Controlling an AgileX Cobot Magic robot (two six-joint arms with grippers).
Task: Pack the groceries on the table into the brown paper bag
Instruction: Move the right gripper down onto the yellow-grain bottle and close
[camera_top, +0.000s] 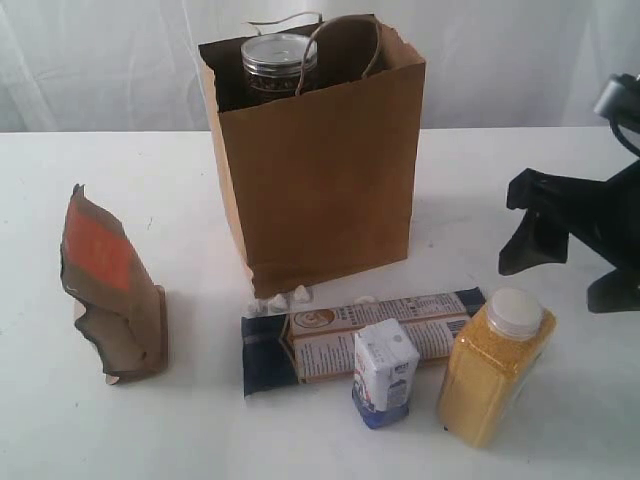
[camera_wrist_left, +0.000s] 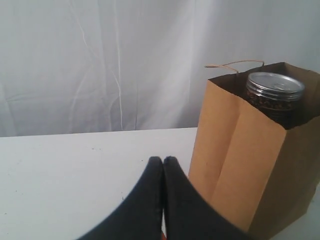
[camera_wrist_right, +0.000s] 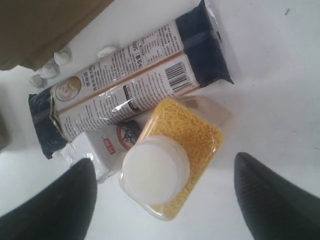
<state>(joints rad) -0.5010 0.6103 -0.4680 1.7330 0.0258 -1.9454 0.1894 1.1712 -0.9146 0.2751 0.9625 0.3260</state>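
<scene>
The tall brown paper bag (camera_top: 320, 170) stands upright mid-table, also seen in the left wrist view (camera_wrist_left: 250, 165). A clear jar with dark contents and a silvery top (camera_top: 279, 62) (camera_wrist_left: 274, 90) pokes out of its mouth. The orange-brown pouch (camera_top: 110, 290) stands at the left. In front of the bag lie the long navy packet (camera_top: 360, 335) (camera_wrist_right: 130, 85), the small white-blue carton (camera_top: 385, 372) (camera_wrist_right: 107, 145) and the yellow-grain bottle (camera_top: 497, 365) (camera_wrist_right: 170, 165). My right gripper (camera_top: 520, 225) (camera_wrist_right: 164, 160) hovers open over the bottle's white cap. My left gripper (camera_wrist_left: 163, 160) is shut, empty, left of the bag.
The white table (camera_top: 150, 180) runs back to a pale curtain (camera_wrist_left: 100, 60). Small white crumbs (camera_top: 285, 297) lie at the bag's front foot. The carton and the bottle stand close together against the packet.
</scene>
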